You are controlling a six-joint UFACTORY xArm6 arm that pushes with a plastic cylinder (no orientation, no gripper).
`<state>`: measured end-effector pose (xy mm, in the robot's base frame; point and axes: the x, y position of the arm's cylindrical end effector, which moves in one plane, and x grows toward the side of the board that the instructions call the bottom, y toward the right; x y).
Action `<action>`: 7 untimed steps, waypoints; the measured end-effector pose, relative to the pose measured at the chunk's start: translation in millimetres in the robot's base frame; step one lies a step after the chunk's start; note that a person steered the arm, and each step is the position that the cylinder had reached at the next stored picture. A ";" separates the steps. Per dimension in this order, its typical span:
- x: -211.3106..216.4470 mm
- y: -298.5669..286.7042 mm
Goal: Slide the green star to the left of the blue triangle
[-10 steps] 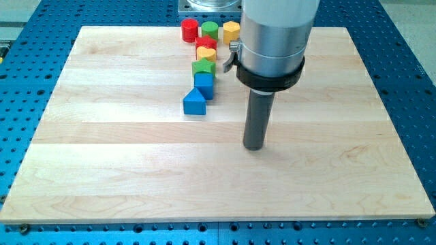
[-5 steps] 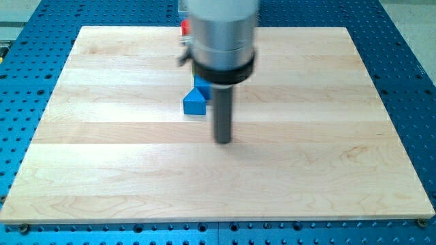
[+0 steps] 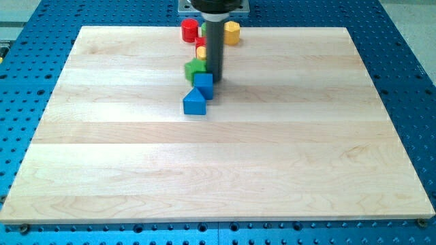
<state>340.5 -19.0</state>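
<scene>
A: Where's the green star (image 3: 195, 69)?

B: Near the view's top, in a crowded column of blocks. It sits just above the blue cube (image 3: 204, 85), touching it or nearly so, and the blue triangle (image 3: 194, 102) lies just below and a little left of that cube.

A: And my tip (image 3: 215, 78)?

B: Right beside the star, on the view's right of it and pressed close; I can't tell whether it touches. The rod hides part of the yellow block (image 3: 201, 52) behind it. There is no claw on this rig (only a plain rod), so nothing to open or clench.

A: How should the push go?

B: In my judgement the star has to go left first, clear of the cube, then down the view to stop beside the triangle's left face. A push from the right suits the first leg. Keep the contact on the star's middle, since its points will probably make it spin off a glancing touch. The risk is dragging the cube along, which could nudge the triangle.

A: Anything else nearby?

B: A red cylinder (image 3: 189, 30) and a yellow hexagon (image 3: 231, 32) at the top edge of the board (image 3: 306, 170), well clear of the path
</scene>
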 end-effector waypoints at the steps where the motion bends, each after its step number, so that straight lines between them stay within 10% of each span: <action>1: -0.3 -51.9; 5: -7.1 -186.0; 7: 64.4 -34.3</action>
<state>405.0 -53.3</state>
